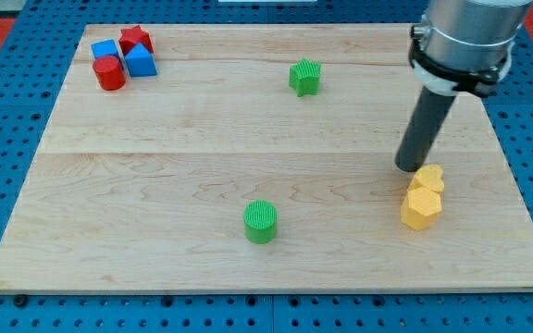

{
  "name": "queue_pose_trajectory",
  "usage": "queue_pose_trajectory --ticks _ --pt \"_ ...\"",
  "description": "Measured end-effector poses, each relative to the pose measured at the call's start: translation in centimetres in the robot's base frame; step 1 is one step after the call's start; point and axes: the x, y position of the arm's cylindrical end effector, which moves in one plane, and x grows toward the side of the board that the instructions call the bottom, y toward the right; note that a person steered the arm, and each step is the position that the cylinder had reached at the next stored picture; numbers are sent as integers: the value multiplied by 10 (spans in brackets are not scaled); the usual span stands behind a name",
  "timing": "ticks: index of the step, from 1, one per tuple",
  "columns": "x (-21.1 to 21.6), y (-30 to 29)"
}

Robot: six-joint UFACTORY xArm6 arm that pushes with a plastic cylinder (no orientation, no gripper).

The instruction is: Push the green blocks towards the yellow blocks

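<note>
A green star block [305, 77] sits near the view's top, middle. A green cylinder [261, 222] stands toward the view's bottom, middle. Two yellow blocks lie at the view's right: a heart-like one [428, 178] and a hexagon [421, 209] touching just below it. My tip [409, 166] rests on the board just left of and above the yellow heart, close to it or touching it. It is far right of both green blocks.
At the view's top left is a cluster: a red star [136, 40], a blue cube [105, 51], a blue triangle-like block [140, 62] and a red cylinder [110, 73]. The wooden board [155, 185] lies on a blue pegboard.
</note>
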Motion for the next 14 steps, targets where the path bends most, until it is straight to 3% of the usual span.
queue_pose_trajectory --ticks 1,2,3,4,5,6,8,10,11,12,14 --pt "-64 -6" --pt "-168 -12" --pt "-211 -102" --pt "-169 -156" --pt "-143 -116" --pt "-160 -116" --pt "-146 -32" --pt "-42 -34" --pt "-42 -49" --pt "0 -97" --pt "61 -73"
